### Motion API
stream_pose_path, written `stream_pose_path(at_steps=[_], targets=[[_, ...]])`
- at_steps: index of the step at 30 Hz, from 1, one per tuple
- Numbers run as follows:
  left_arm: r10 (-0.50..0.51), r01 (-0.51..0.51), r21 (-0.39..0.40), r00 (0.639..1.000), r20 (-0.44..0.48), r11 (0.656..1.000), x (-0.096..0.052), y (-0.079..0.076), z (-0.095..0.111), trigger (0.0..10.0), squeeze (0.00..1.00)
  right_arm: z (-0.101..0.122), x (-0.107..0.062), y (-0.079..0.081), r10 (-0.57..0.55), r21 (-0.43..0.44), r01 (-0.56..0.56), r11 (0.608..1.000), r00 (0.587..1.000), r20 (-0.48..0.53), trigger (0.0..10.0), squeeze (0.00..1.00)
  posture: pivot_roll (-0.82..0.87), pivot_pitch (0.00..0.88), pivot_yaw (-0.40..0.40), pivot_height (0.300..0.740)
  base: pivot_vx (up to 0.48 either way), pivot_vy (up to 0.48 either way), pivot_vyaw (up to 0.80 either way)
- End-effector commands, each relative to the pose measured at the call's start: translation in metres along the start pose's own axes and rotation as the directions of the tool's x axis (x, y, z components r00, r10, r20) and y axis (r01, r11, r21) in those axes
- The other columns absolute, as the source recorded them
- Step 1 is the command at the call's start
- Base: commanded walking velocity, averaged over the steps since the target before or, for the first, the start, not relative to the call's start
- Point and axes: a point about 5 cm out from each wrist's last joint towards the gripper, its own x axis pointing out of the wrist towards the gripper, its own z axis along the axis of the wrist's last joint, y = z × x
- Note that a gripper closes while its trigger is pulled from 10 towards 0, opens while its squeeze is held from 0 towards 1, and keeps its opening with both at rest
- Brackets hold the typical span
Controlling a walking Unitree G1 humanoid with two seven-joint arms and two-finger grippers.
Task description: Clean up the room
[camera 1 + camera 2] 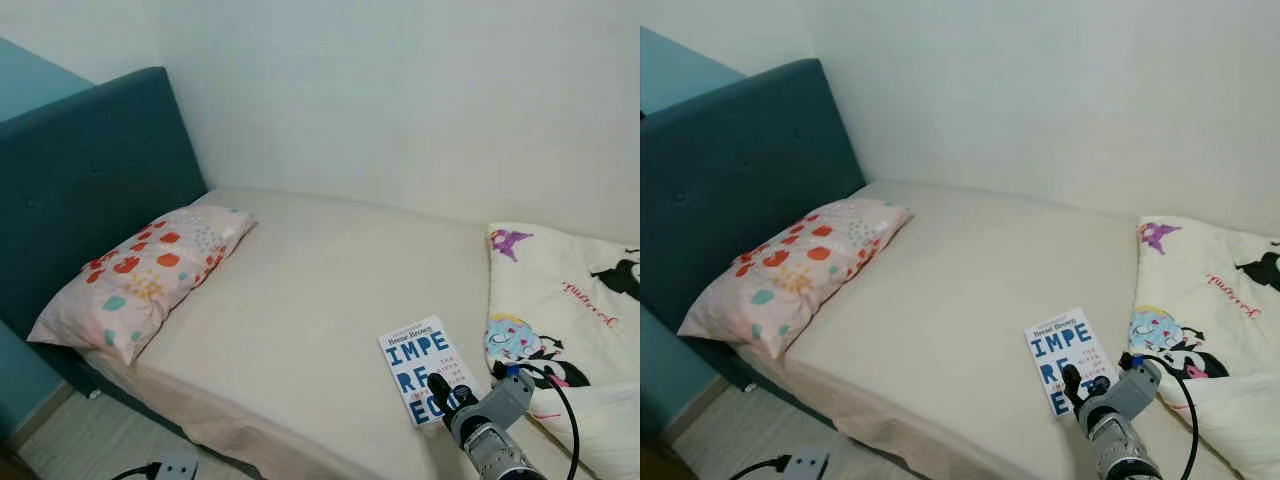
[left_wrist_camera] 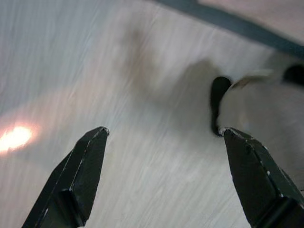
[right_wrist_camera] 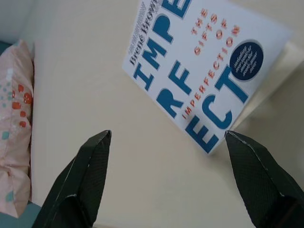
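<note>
Tidying barely begun: book (image 1: 427,371) lying flat on bed (image 1: 300,300), lower right of frame, not yet grasped; right gripper (image 3: 164,137) just short of it, fingers apart; left gripper (image 2: 164,130) fingers apart, idle.

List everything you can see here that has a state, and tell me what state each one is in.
book: closed, lying flat, cover up, on the bed
pillow: lying at the headboard end
blanket: folded over at the other end
right gripper: open, just short of the book
left gripper: open, empty
</note>
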Motion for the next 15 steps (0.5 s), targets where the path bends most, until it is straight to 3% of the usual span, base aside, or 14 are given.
stream_pose_path(at_steps=[1, 7, 15], targets=[[0.010, -0.010, 0.024, 1.000, -0.003, 1.000, -0.001, 0.007, -0.002, 10.0, 0.00, -0.005, 0.000, 0.002, 0.007, 0.036, -0.007, 0.999, 1.000, -0.002, 10.0, 0.00, -0.05, 0.041, 0.125, 0.631, 0.000, 0.000, 0.00], [0.012, -0.013, 0.031, 1.000, 0.001, 0.999, -0.002, 0.010, -0.002, 10.0, 0.00, -0.003, 0.000, 0.001, -0.004, 0.059, 0.002, 0.998, 1.000, 0.022, 10.0, 0.00, -0.04, 0.055, 0.131, 0.607, 0.000, 0.000, 0.00], [-0.006, 0.005, 0.049, 1.000, 0.013, 0.999, -0.002, 0.007, -0.001, 10.0, 0.00, 0.010, -0.001, -0.006, -0.034, 0.083, 0.028, 0.996, 0.997, 0.071, 10.0, 0.00, -0.03, 0.087, 0.134, 0.607, 0.000, 0.000, 0.00]])
